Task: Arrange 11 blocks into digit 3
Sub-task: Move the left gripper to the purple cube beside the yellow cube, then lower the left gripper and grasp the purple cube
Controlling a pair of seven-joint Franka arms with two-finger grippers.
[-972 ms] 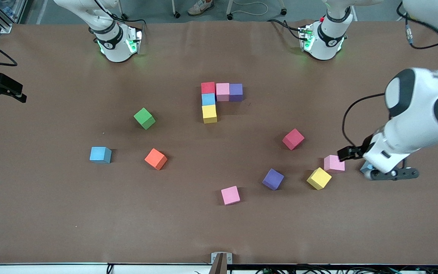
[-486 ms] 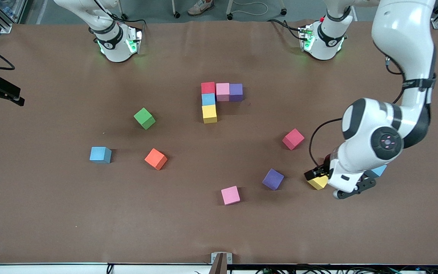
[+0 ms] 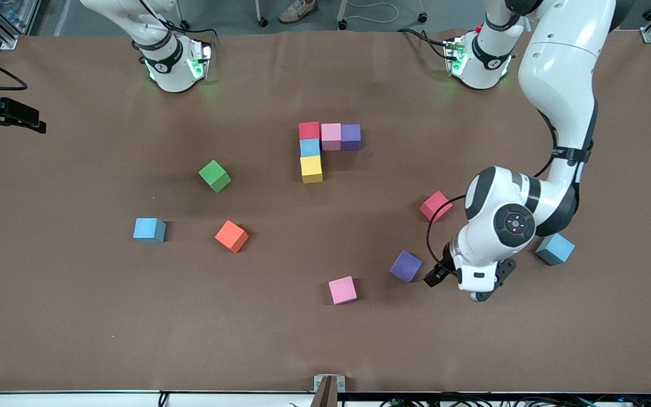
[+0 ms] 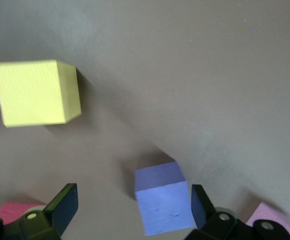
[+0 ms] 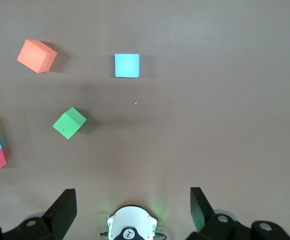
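Observation:
Five blocks touch in an L near the table's middle: red (image 3: 309,130), pink (image 3: 330,135), purple (image 3: 350,136), blue (image 3: 309,147) and yellow (image 3: 311,168). Loose blocks lie around it. My left gripper (image 4: 132,202) is open and hangs low over the table beside a loose purple block (image 3: 406,265). In the left wrist view that purple block (image 4: 162,200) shows between the fingers, close to one, not gripped. A loose yellow block (image 4: 35,92) lies nearby, hidden under the arm in the front view. My right gripper (image 5: 132,200) waits open, high above its own base.
Other loose blocks: green (image 3: 215,176), blue (image 3: 149,230) and orange (image 3: 231,236) toward the right arm's end; pink (image 3: 342,290), red (image 3: 435,205) and blue (image 3: 554,249) around the left arm's hand (image 3: 481,271).
The left arm has swung from the table's end toward the loose purple block. It now covers the yellow and pink blocks and has uncovered a blue one. Both grippers stayed open.

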